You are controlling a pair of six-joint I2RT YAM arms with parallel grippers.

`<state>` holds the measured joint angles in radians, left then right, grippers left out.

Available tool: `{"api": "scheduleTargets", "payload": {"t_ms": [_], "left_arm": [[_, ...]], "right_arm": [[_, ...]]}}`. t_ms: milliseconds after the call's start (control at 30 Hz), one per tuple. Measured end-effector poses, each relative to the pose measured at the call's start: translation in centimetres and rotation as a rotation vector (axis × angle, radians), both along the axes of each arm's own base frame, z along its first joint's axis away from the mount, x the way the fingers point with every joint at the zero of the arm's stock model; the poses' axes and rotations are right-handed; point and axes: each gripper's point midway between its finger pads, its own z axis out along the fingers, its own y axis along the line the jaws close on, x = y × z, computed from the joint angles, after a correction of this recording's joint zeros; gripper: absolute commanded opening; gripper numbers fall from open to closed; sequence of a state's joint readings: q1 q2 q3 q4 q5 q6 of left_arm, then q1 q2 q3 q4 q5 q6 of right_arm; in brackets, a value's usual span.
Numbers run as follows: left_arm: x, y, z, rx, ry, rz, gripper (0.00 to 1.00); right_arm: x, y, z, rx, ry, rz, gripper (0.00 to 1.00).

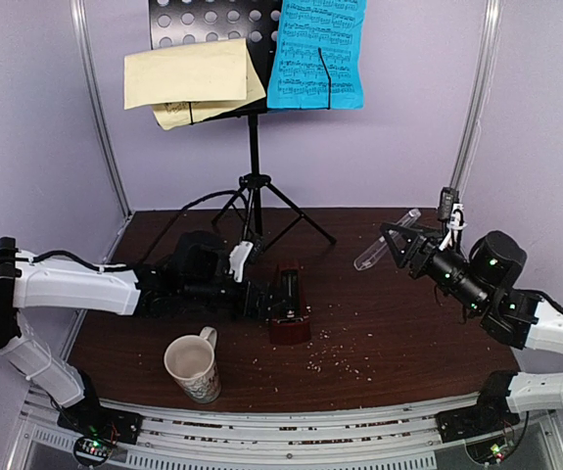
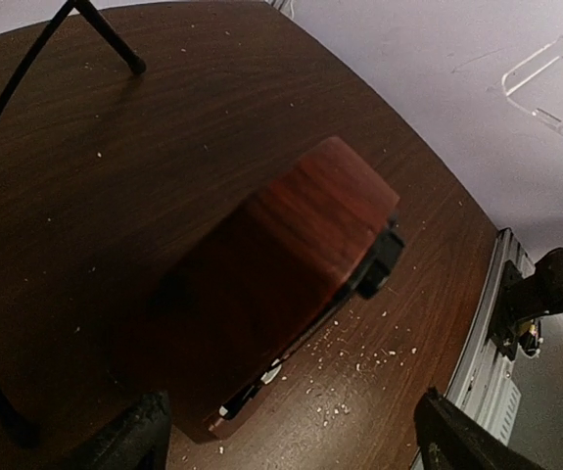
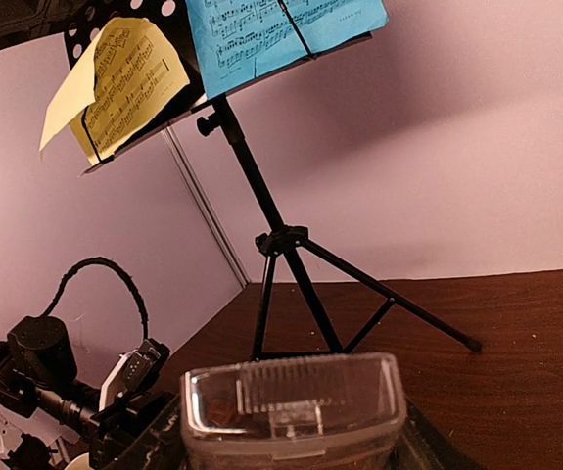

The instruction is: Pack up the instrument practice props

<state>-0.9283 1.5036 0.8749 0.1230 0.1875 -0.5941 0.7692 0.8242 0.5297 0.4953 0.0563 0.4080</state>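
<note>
The black perforated music stand (image 1: pixel 254 147) rises at the back on its tripod, carrying a pale yellow sheet (image 1: pixel 188 78) and a blue sheet (image 1: pixel 317 54); the right wrist view shows the stand (image 3: pixel 261 196) and both sheets too. The dark red-brown metronome (image 1: pixel 289 313) rests on the table, without its cover. My left gripper (image 1: pixel 277 294) is open around it, and in the left wrist view the metronome (image 2: pixel 291 264) sits ahead of the spread fingers (image 2: pixel 129 441), apart from them. My right gripper (image 1: pixel 408 245) is shut on the clear plastic cover (image 3: pixel 296 406), held in the air at the right.
A cream patterned mug (image 1: pixel 193 367) stands near the front edge, left of centre. Pale crumbs (image 1: pixel 335 357) are scattered on the dark wooden table (image 1: pixel 398 323). A metal rail (image 1: pixel 291 431) runs along the near edge. Purple walls close off the back and sides.
</note>
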Motion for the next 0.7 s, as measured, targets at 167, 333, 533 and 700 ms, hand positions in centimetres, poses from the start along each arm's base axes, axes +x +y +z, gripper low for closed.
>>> {"api": "scheduleTargets", "payload": {"t_ms": [167, 333, 533, 700], "left_arm": [[0.1, -0.2, -1.3, 0.027, -0.046, -0.054, 0.89], [0.7, 0.4, -4.7, 0.08, -0.023, -0.071, 0.87], [1.0, 0.0, -5.9, 0.089, -0.056, -0.106, 0.83], [1.2, -0.8, -6.2, 0.071, -0.092, -0.132, 0.78]], "right_arm": [[0.1, 0.0, 0.0, 0.0, -0.002, -0.004, 0.52], [0.0, -0.1, -0.6, 0.001, -0.003, -0.004, 0.52], [-0.2, -0.3, -1.3, -0.002, 0.0, -0.004, 0.52], [-0.2, -0.3, -1.4, -0.005, -0.002, -0.004, 0.52]]}}
